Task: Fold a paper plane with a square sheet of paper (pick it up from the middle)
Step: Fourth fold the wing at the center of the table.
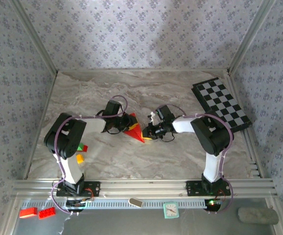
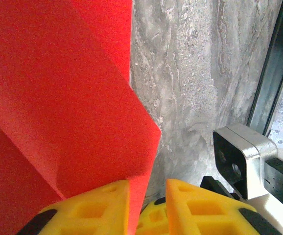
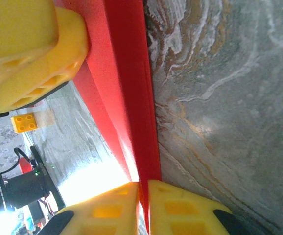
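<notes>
The square sheet of paper (image 1: 134, 131) is bright red and folded into a pointed wedge, held up off the marble table between both arms. My right gripper (image 1: 147, 132) is shut on its lower edge. In the right wrist view the layered paper (image 3: 127, 88) runs straight into the closed right gripper (image 3: 144, 185). My left gripper (image 1: 126, 122) meets the wedge from the left. In the left wrist view the paper (image 2: 58, 98) lies against the left finger (image 2: 97, 205), while the other finger (image 2: 205, 205) stands a little apart, so the left gripper (image 2: 148, 188) is mostly shut.
A black-and-white checkered board (image 1: 222, 103) lies at the back right. Small toy bricks (image 1: 81, 152) sit by the left arm, and one yellow brick (image 3: 25, 122) appears in the right wrist view. The right arm's wrist block (image 2: 244, 156) is close beside my left fingers.
</notes>
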